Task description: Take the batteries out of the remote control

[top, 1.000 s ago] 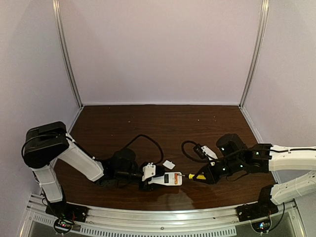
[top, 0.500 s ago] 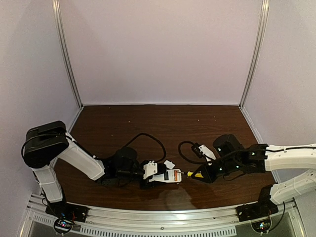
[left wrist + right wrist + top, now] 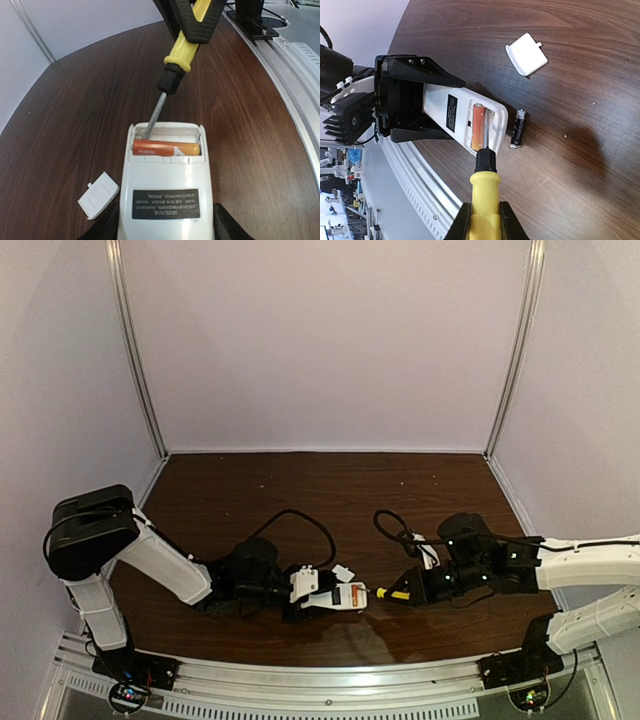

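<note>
Left wrist view: orange battery [image 3: 166, 148] lies crosswise in open compartment of remote control [image 3: 165, 175]. Screwdriver [image 3: 182, 50] tip pokes into slot next to it. Dark battery [image 3: 518, 129] out, lying on table [image 3: 580, 100] just beside remote's open end. Left gripper [image 3: 302, 590] clamps remote by its sides. Right gripper [image 3: 484, 222] clenched on yellow screwdriver handle. White cover [image 3: 526, 53] lies loose on table, apart from remote.

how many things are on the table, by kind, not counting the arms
batteries: 2
remote: 1
cover: 1
screwdriver: 1
total: 5
</note>
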